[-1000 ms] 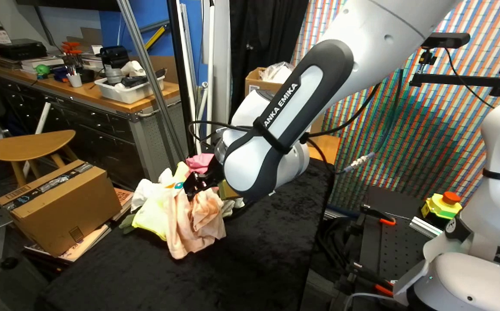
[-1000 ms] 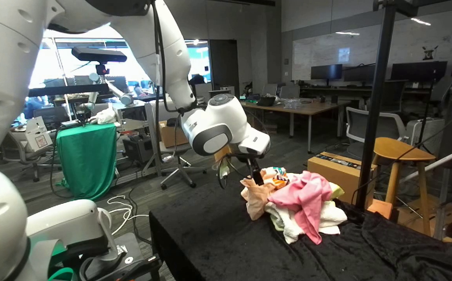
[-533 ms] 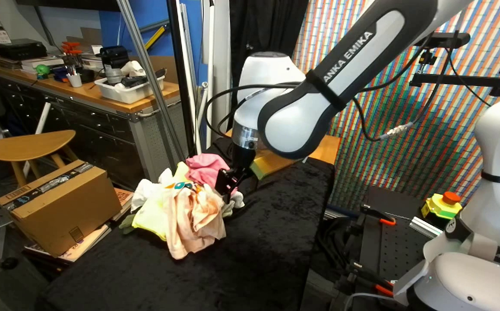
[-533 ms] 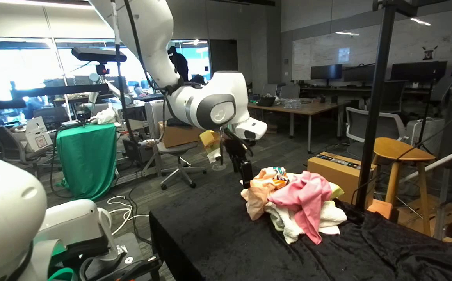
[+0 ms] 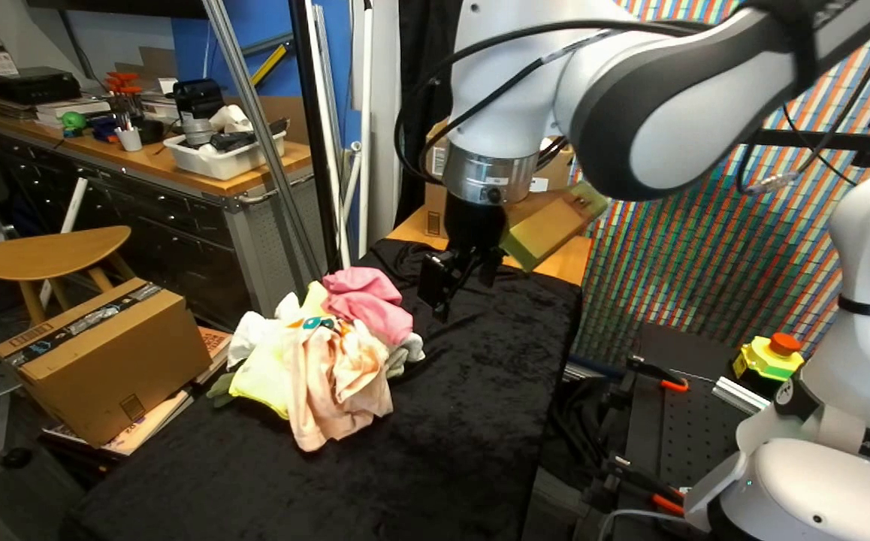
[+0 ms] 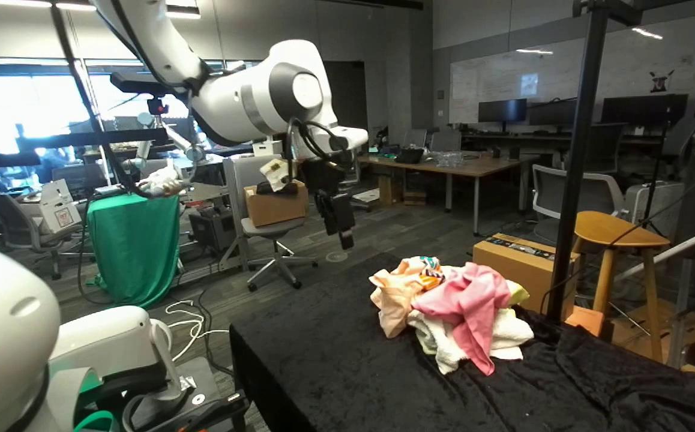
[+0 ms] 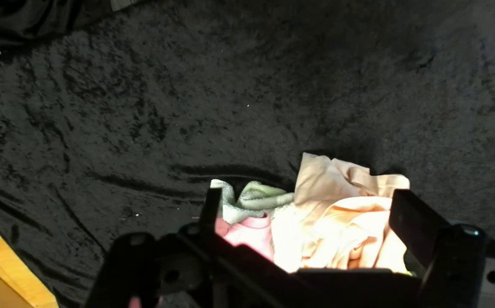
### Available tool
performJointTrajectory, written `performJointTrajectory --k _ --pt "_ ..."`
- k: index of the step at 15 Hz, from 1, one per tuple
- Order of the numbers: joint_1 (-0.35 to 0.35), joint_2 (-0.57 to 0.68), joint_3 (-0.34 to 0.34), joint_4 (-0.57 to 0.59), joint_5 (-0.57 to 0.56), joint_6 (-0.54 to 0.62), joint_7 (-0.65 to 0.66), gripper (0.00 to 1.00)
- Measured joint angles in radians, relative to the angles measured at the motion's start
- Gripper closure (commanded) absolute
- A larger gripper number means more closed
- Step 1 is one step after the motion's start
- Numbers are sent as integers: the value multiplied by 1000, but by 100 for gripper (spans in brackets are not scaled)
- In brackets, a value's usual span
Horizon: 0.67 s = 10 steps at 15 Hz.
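i hold gripper point(image 7: 306, 201) aloft, jaws spread, nothing grasped; in exterior view, clothes pile point(image 5: 333, 368) left, on black cloth point(image 5: 472, 413).

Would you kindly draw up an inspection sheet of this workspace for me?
Surface: black velvety cover, wrinkled in places.
Cloths: peach cloth, pink cloth, yellow cloth and white cloth, heaped loosely together.
Clutter: cardboard box beyond the cover's edge; loaded white bin on the workbench.
Gripper: open, apart from the cloths; nothing seen in its grasp.
Cables: black cable looping along the robot arm; white cable on the floor.
Surroundings: wooden stool, whiteboard, emergency-stop button.
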Motion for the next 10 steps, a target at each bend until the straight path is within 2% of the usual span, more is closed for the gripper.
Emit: performJointTrajectory --k 3,5,7,8,10 --pt "-117 -148 237 -128 37 8 52 0" --pt "-156 -249 368 -213 125 22 70 0" --pt "-143 -334 434 -280 173 35 103 0" --pt "-163 -345 461 -284 184 31 99 0" --pt "-196 -337 473 -281 185 32 88 0"
